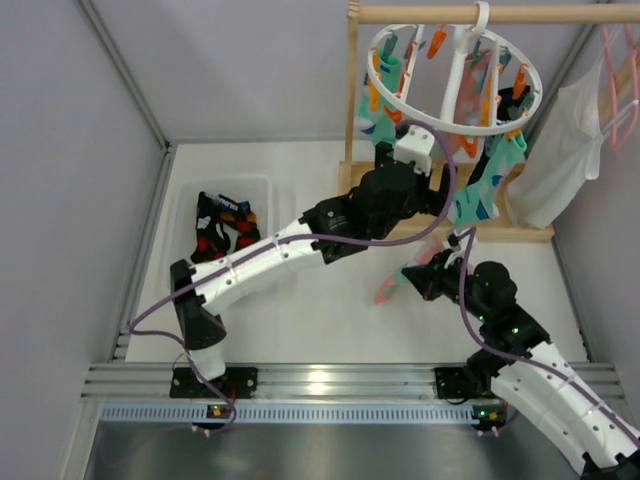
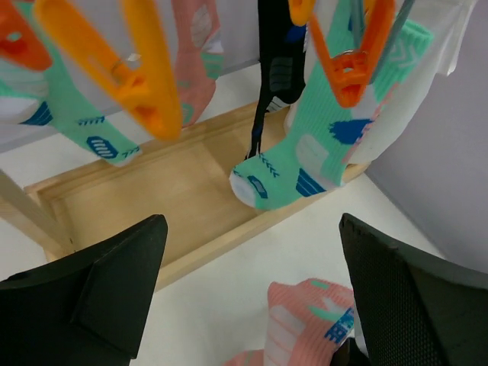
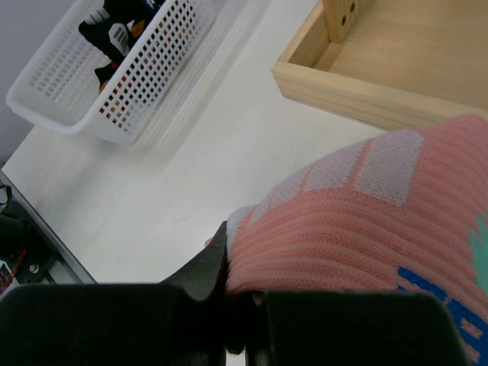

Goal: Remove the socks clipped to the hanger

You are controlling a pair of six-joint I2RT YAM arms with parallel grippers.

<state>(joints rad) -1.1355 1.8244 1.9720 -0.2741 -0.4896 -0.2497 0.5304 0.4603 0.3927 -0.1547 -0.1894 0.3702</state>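
Observation:
The white round hanger (image 1: pixel 455 75) hangs from a wooden rail with orange and teal clips (image 2: pixel 152 76). Mint socks (image 2: pixel 305 164), a black sock (image 2: pixel 274 69) and a pink sock (image 2: pixel 194 53) hang clipped to it. My left gripper (image 1: pixel 430 180) is open and empty just under the ring, above the wooden base; its fingers (image 2: pixel 114 290) stand wide apart. My right gripper (image 1: pixel 420 280) is shut on a pink-salmon sock (image 3: pixel 366 221), off the hanger and low over the table; that sock also shows in the top view (image 1: pixel 392 285) and the left wrist view (image 2: pixel 316 320).
A white basket (image 1: pixel 190 200) at the left holds red-orange-black argyle socks (image 1: pixel 222 225); it also shows in the right wrist view (image 3: pixel 114 76). The wooden stand base (image 2: pixel 152 198) lies under the hanger. A pink hanger (image 1: pixel 620 70) with a white garment (image 1: pixel 560 150) hangs at the right.

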